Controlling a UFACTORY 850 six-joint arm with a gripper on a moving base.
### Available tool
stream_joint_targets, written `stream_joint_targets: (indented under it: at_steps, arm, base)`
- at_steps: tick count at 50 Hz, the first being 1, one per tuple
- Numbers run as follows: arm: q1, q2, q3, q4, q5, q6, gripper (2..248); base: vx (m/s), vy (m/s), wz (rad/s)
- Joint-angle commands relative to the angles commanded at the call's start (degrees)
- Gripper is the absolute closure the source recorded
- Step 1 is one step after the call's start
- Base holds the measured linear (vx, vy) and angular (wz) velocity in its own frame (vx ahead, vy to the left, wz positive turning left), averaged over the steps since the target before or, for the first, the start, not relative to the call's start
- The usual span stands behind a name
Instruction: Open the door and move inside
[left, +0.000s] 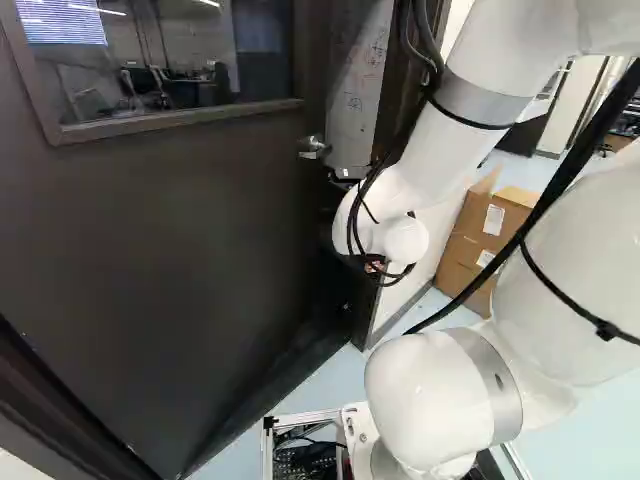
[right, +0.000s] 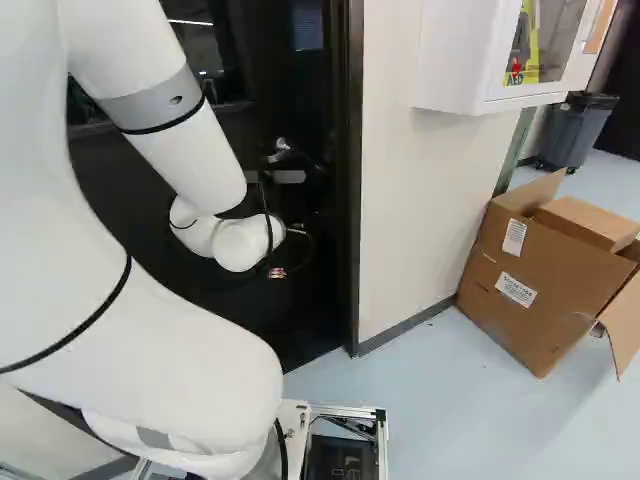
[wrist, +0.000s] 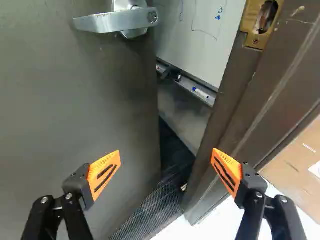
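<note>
The gripper (right: 277, 272) is hanging in front of the door (wrist: 75, 125), its two fingers spreading wide apart and gripping nothing. In the wrist view, one finger is showing against the door's face and the other against the door frame (wrist: 270, 100), across the gap from the door's free edge. The door, the thing to be opened, is standing ajar. Its lever handle (wrist: 112, 22) is sitting near that free edge, ahead of the gripper. A metal strike plate (wrist: 254, 30) is facing the door from the frame. Through the gap beyond the door, a whiteboard (wrist: 200, 30) is showing, with a marker (wrist: 201, 93) lying on its ledge. The white arm (right: 180, 130) is reaching toward the door from the base. Outside the door, past its frame, a white wall cabinet (right: 455, 60) is hanging, and an open cardboard box (right: 530, 290) is resting on the floor.
</note>
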Motion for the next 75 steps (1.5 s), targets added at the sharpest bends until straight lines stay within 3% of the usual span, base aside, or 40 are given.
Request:
stream_joint_targets:
  at_steps: [37,75]
  arm:
    - [0.0,0.0,0.0,0.0,0.0,0.0,3]
    - [0.0,-1.2,-1.1,0.0,0.0,0.0,3]
  base:
    - [0.057,0.098,-0.016]
    - [0.001,0.009,0.0]
